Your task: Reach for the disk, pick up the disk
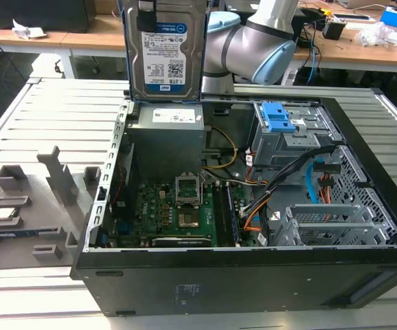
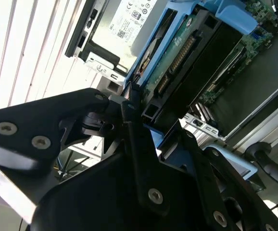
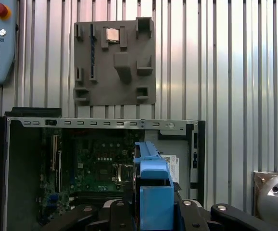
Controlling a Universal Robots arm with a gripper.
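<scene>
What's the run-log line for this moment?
claw: shut on disk | disk: upright, held above open computer case

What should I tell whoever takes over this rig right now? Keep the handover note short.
Gripper: shut on the disk, gripping it at its blue-bracketed edge.
Disk: upright in the air, label facing the exterior view, above the open computer case.
Done: the reach and the pick-up; the disk rests on nothing.
Left: no part of the pick-up shows as undone.
</scene>
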